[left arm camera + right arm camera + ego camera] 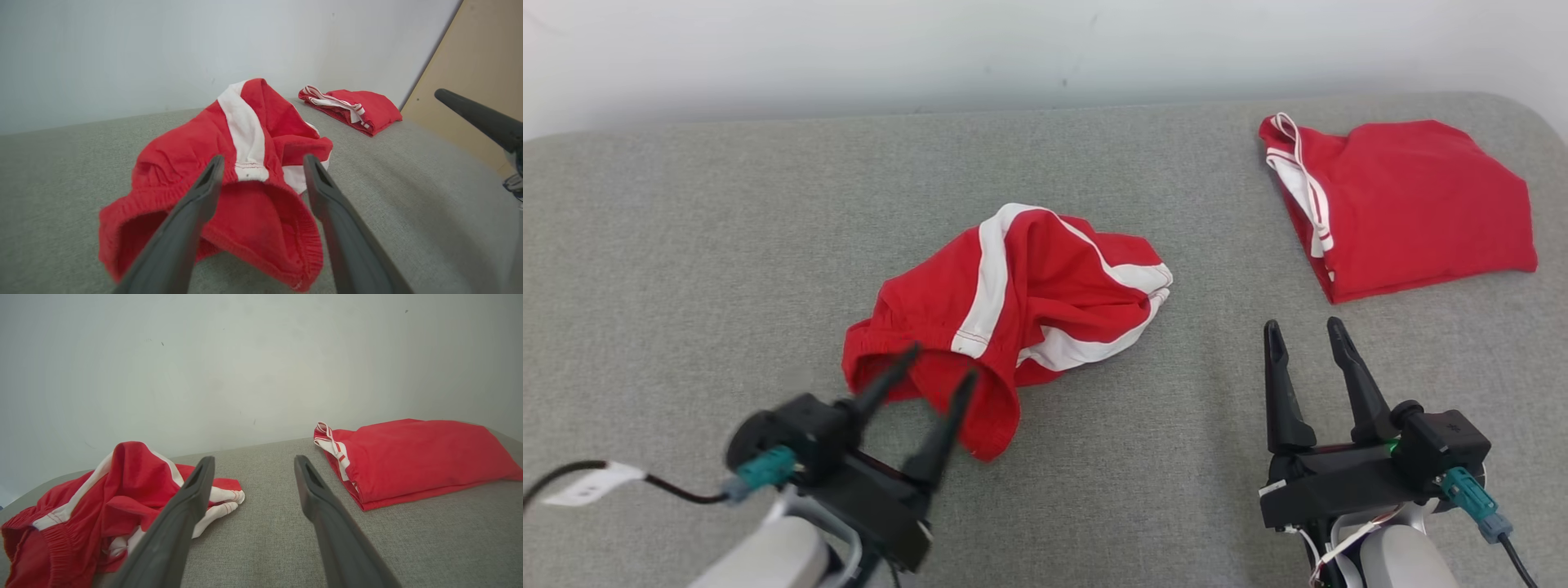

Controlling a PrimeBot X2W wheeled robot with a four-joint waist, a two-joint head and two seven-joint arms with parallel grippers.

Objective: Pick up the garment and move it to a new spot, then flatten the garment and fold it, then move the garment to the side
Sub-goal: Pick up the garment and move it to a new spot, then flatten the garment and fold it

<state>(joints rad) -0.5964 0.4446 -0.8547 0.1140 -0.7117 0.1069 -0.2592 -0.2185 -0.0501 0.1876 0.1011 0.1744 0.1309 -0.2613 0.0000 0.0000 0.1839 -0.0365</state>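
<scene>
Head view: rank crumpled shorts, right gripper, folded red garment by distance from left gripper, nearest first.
1. crumpled red shorts: centre, at the left gripper fingertips.
2. right gripper: lower right.
3. folded red garment: far right corner.

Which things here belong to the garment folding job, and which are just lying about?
For the job:
- crumpled red-and-white shorts
- left gripper, open by their waistband
- right gripper, open over the grey surface

Lying about:
- folded red garment, far right
</scene>
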